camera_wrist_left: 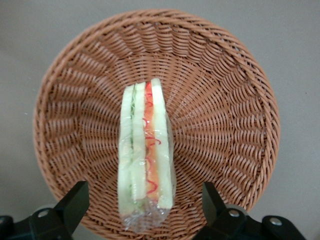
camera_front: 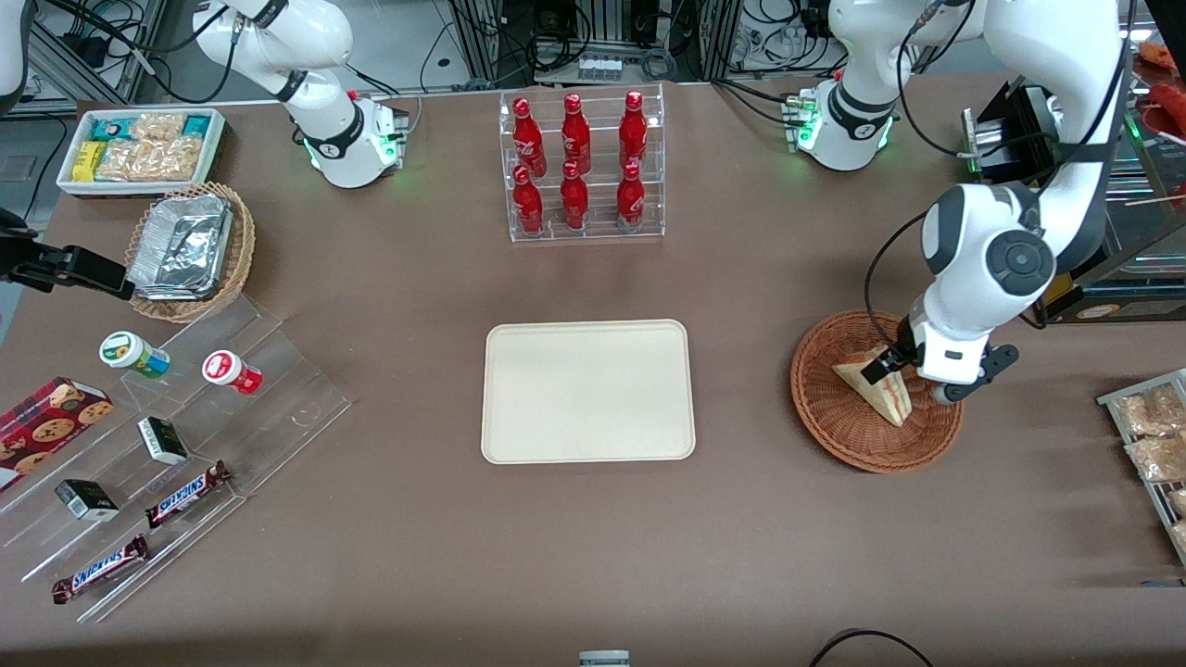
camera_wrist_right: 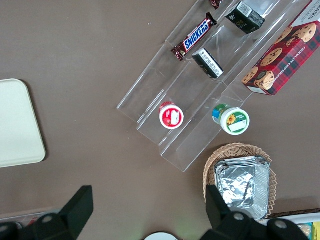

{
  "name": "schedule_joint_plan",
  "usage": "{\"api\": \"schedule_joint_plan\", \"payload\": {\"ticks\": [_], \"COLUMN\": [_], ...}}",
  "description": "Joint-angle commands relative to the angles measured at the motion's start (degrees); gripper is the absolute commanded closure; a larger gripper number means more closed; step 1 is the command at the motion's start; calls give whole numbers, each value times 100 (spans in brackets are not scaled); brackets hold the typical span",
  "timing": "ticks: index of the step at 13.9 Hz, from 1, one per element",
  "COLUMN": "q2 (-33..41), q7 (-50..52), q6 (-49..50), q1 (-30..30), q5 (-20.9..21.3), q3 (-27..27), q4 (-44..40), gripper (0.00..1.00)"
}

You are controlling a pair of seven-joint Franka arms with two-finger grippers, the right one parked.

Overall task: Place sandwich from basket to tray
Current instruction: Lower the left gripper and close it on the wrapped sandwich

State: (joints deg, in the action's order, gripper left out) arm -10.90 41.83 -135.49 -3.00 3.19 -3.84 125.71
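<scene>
The sandwich (camera_front: 878,387), a plastic-wrapped wedge with red and pale green filling, stands on edge in the reddish-brown wicker basket (camera_front: 834,435) toward the working arm's end of the table. My left gripper (camera_front: 913,382) is well above the basket, open, with both fingers still higher than the sandwich and a clear gap to it. In the left wrist view the sandwich (camera_wrist_left: 145,150) appears between the two black fingers (camera_wrist_left: 75,202) on the basket's weave (camera_wrist_left: 225,125). The cream tray (camera_front: 588,391) lies bare at mid-table beside the basket.
A clear rack of red bottles (camera_front: 579,167) stands farther from the camera than the tray. Toward the parked arm's end are a tan basket of foil trays (camera_front: 190,250), a white snack bin (camera_front: 139,148) and a clear stepped stand (camera_front: 167,435). Snack packets (camera_front: 1154,435) lie beside the basket.
</scene>
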Motion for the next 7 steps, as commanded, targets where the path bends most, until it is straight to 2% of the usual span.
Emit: {"api": "schedule_joint_plan", "payload": {"ticks": [1,5,6,7], "q2": [-149,-351,-404,-413], "q7": [316,273,264,264], "q6": [-162,-153,-153,-145], "q1": [-139,-139,-139,-139], "q5": [68,112,112,112], "q3": [15,15,15,15], "q4": [-21,6,6,14], "gripper": [0,0,5,15]}}
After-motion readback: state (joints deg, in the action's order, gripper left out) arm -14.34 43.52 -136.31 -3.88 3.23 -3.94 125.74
